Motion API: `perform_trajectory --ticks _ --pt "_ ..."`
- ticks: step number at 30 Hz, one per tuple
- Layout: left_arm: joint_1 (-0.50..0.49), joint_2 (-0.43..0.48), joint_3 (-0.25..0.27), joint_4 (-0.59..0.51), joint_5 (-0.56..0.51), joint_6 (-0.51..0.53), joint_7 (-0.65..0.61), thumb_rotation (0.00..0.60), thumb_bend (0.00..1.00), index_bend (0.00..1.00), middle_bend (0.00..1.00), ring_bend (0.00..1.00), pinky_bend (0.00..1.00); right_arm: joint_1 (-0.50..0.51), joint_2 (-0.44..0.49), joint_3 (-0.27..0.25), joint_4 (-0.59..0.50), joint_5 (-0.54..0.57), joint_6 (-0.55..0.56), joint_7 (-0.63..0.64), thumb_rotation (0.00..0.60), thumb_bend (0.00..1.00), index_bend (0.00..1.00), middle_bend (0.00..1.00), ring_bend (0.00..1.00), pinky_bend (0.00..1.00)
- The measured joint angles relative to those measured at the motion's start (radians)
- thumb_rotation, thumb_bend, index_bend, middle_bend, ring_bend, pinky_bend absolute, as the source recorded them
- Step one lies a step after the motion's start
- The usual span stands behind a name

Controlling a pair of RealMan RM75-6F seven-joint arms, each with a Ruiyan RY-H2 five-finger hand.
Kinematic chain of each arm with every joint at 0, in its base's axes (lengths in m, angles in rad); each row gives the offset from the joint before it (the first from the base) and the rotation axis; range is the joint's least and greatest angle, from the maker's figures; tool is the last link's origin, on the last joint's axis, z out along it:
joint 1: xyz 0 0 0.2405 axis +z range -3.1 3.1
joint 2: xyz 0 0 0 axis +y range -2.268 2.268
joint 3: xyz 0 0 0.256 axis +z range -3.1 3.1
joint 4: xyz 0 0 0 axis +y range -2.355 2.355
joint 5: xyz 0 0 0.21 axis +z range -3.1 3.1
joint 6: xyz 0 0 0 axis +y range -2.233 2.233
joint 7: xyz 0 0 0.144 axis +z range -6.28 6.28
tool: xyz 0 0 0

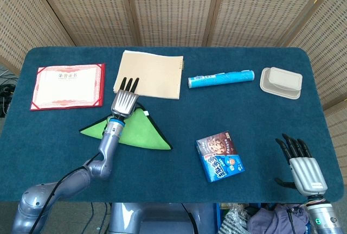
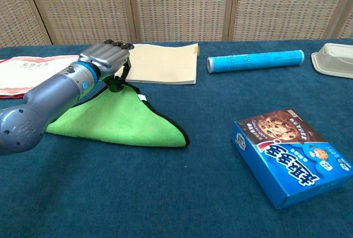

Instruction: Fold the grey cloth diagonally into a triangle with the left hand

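Woven rattan screen panels (image 1: 179, 6) in wooden frames stand directly behind a table (image 1: 65, 147) covered in dark teal cloth.

Left arm stretched out over the table, right arm low at the near edge.

The left arm (image 1: 100, 160) reaches from seven o'clock toward twelve, and its left hand (image 1: 124, 101) is held flat, palm down, with dark fingers (image 1: 129, 84) pointing away to twelve and lying close together, gripping nothing. The right hand (image 1: 303, 169) sits at five o'clock with its back up, fingers slightly spread and empty; the chest view does not show it.
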Motion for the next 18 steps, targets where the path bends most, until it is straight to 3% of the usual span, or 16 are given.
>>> perform_trajectory --ticks 3,10,18 --pt "0.002 0.000 -0.001 -0.003 -0.020 -0.002 0.030 0.600 0.39 0.00 0.00 0.00 0.00 -0.001 -0.002 0.000 0.001 -0.003 0.004 -0.001 0.600 0.00 0.00 0.00 0.00 0.00" --pt "0.008 0.007 -0.002 -0.026 -0.035 0.033 0.050 0.600 0.37 0.00 0.00 0.00 0.00 -0.001 -0.008 0.000 0.004 -0.011 0.010 -0.003 0.600 0.00 0.00 0.00 0.00 0.00" --pt "0.015 0.017 0.001 -0.042 -0.031 0.065 0.043 0.600 0.23 0.00 0.00 0.00 0.00 -0.004 -0.011 -0.001 0.006 -0.021 0.022 0.001 0.600 0.00 0.00 0.00 0.00 0.00"
